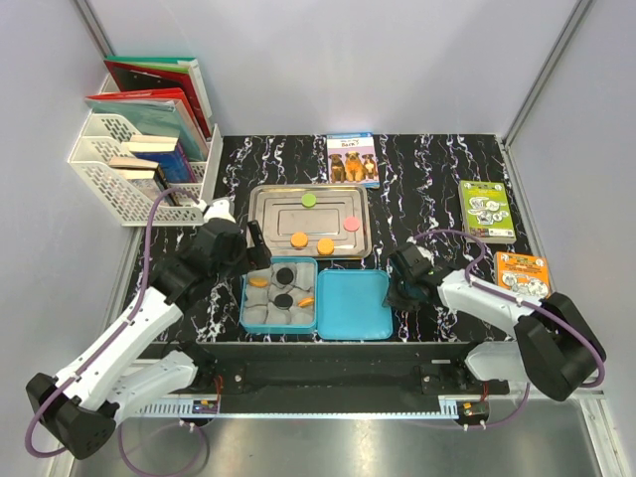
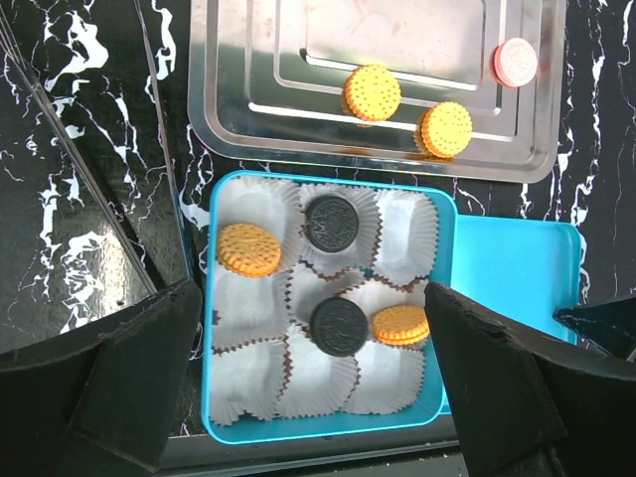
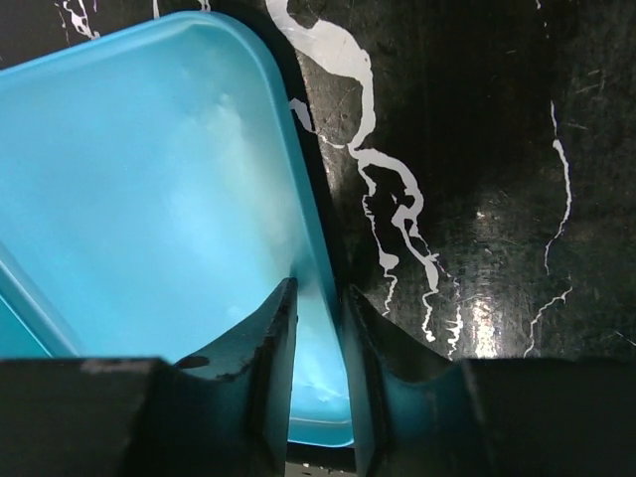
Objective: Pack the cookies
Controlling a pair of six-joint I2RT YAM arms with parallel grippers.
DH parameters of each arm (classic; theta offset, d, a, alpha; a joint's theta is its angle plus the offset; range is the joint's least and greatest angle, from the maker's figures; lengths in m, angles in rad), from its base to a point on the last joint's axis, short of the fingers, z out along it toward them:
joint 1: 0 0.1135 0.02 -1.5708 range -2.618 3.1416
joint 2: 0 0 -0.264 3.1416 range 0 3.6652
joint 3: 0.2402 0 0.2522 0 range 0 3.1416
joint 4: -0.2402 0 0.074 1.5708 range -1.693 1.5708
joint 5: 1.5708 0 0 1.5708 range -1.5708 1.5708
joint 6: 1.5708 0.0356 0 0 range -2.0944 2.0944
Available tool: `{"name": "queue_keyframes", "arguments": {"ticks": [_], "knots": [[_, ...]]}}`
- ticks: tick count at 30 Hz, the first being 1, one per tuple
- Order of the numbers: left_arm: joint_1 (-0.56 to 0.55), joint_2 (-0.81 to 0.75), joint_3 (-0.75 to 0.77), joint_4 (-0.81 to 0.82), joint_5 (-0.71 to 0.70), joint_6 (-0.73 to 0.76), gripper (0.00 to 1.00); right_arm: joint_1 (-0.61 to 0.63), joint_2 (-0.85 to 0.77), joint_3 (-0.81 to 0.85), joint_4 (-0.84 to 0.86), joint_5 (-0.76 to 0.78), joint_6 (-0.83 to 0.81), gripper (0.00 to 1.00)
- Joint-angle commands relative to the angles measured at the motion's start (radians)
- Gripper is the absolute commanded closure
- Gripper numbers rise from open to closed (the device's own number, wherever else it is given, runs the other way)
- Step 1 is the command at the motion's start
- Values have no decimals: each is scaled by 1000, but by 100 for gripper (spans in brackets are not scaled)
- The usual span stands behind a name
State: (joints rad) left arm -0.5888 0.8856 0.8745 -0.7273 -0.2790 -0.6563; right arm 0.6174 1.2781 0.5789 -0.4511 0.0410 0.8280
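Two orange cookies (image 1: 298,238) (image 1: 325,245), a green cookie (image 1: 309,200) and a pink cookie (image 1: 351,224) lie on the steel tray (image 1: 268,199). The blue box (image 1: 247,308) of paper cups holds two orange cookies (image 2: 248,248) (image 2: 400,324) and two black cookies (image 2: 331,222) (image 2: 339,326). My left gripper (image 1: 260,258) hovers open and empty above the box, also seen in the left wrist view (image 2: 313,298). My right gripper (image 1: 402,294) is closing on the right rim of the blue lid (image 3: 149,199), its fingers (image 3: 273,338) straddling that edge.
The lid (image 1: 355,304) lies open right of the box. A white rack of books (image 1: 139,149) stands at the back left. A dog booklet (image 1: 353,157), a green booklet (image 1: 487,209) and an orange packet (image 1: 521,270) lie along the back and right.
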Motion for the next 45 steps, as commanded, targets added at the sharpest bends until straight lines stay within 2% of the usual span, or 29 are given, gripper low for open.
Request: {"name": "queue_keyframes", "arguments": {"ticks": [1, 9, 14, 20, 26, 29, 32, 34, 36, 39, 42, 45], "knots": [[-8, -8, 11, 52, -26, -6, 1, 7, 24, -39, 6, 31, 6, 71], [-20, -1, 14, 54, -28, -8, 1, 7, -86, -13, -78, 65, 25, 100], [-28, 7, 15, 54, -31, -9, 1, 7, -216, 62, -185, 100, 30, 100], [-31, 21, 27, 55, -23, -5, 1, 7, -299, 355, -389, 132, -44, 100], [-55, 53, 54, 80, -26, 26, 1, 7, -292, 611, -478, 168, -115, 100], [-143, 50, 54, 146, -127, 90, 1, 7, -247, 700, -489, 172, -139, 100], [-291, 30, 55, 236, -308, 200, 1, 5, -186, 772, -504, 171, -159, 100], [-409, 32, 49, 308, -484, 263, 1, 5, -152, 797, -508, 177, -167, 100], [-474, 36, 38, 348, -624, 349, 1, -8, -120, 826, -508, 180, -176, 100], [-542, 49, 21, 374, -715, 385, 1, -59, -71, 849, -508, 101, -188, 100], [-549, 24, 3, 362, -729, 351, 1, -123, -10, 886, -535, 7, -205, 100], [-552, -46, -31, 399, -717, 359, 1, -140, 108, 1011, -651, -15, -230, 100]]}}
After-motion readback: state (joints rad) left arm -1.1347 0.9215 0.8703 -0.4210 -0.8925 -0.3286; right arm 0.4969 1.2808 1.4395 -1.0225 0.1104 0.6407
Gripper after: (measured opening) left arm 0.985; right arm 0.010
